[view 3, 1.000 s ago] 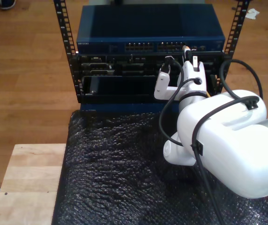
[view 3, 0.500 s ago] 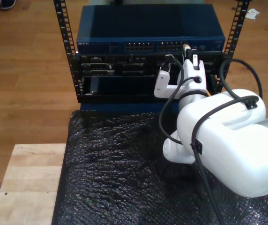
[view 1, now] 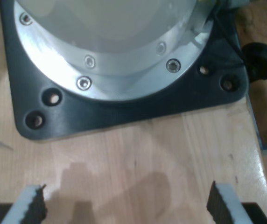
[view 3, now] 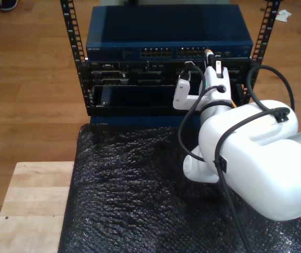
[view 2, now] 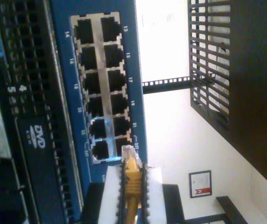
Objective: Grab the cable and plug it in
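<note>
The yellow cable (view 2: 132,186) is pinched between the white pads of my second gripper (view 2: 131,175), which is shut on it. Its clear plug (view 2: 129,152) sticks out past the fingertips and sits right at the highest-numbered end of the port block (view 2: 101,88) on the blue switch (view 2: 63,56); whether it touches a port I cannot tell. In the exterior view my second gripper (view 3: 212,62) is up at the switch's front (view 3: 166,51), towards the exterior view's right, with the plug (view 3: 208,52) at the port row. My first gripper (view 1: 126,205) is open over bare wood.
A black rack (view 3: 74,47) holds the switch and darker units below it. Black bubble wrap (view 3: 129,195) covers most of the wooden table (view 3: 29,200). A black arm base plate (view 1: 124,112) with a metal ring lies ahead of my first gripper. Thick black arm cables (view 3: 190,121) loop beside the white arm.
My second gripper has crept a little closer to the switch's port row with the cable in it. Nothing else has moved.
</note>
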